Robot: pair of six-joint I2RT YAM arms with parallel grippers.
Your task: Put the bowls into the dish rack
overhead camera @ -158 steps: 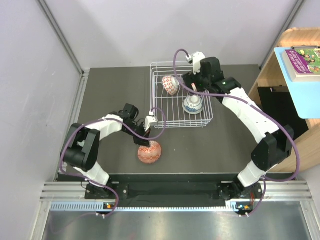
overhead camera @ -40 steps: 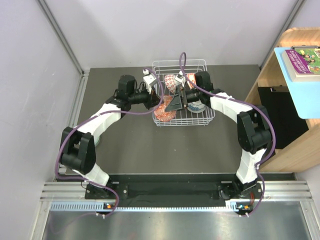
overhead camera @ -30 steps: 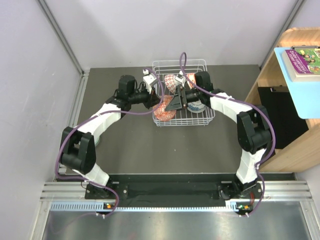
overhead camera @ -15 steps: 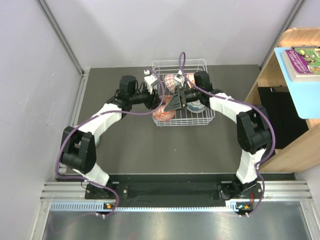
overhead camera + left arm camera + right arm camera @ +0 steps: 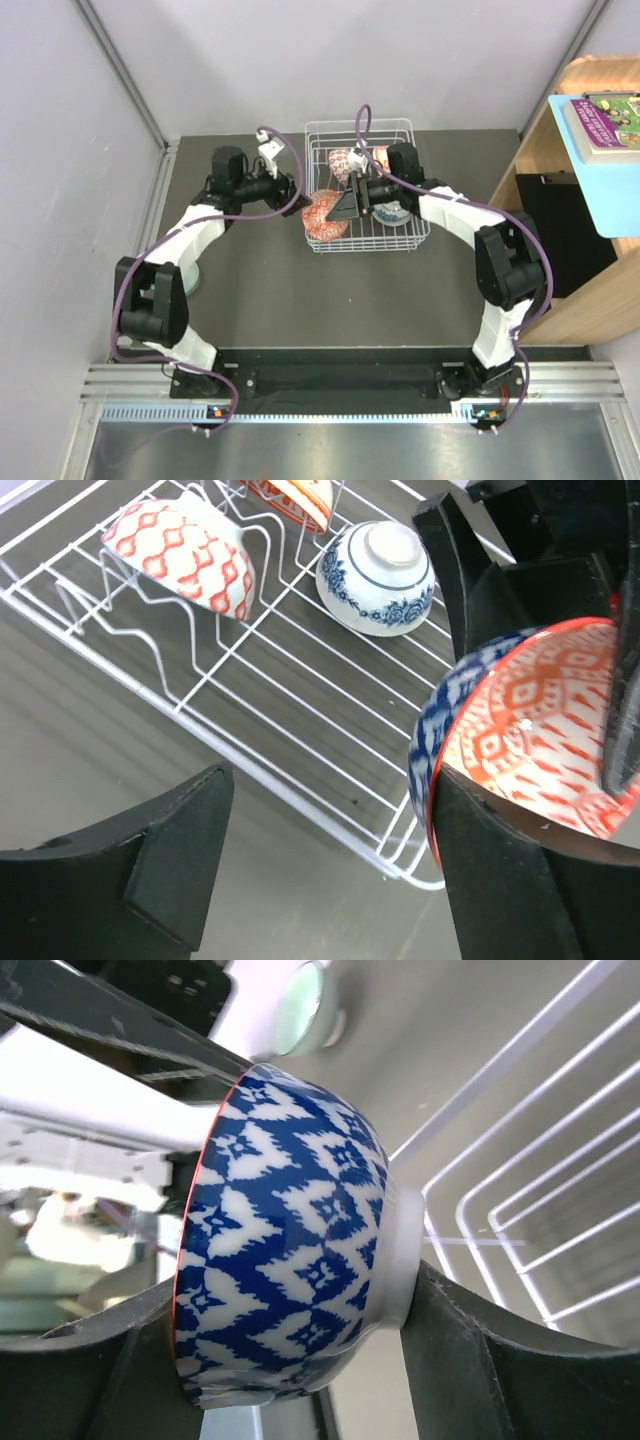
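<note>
Glazed ceramic held bowl (image 5: 290, 1240): blue diamond pattern outside, orange-red inside, white foot ring. Judged rigid, fairly heavy, slick, chip-prone against wire; safest hold across wall or base, not rim alone. Turned on edge at near-left corner of dish rack (image 5: 385, 122); contact with wire unclear. Right tool (image 5: 342, 208) clamped on it, one finger inside, other at foot side. Left tool (image 5: 330, 890) spread wide, empty, beside rack. Rack: thin white wire, prongs, three other bowls (image 5: 180, 555) inside. Bench (image 5: 260, 290) dark, matte.
</note>
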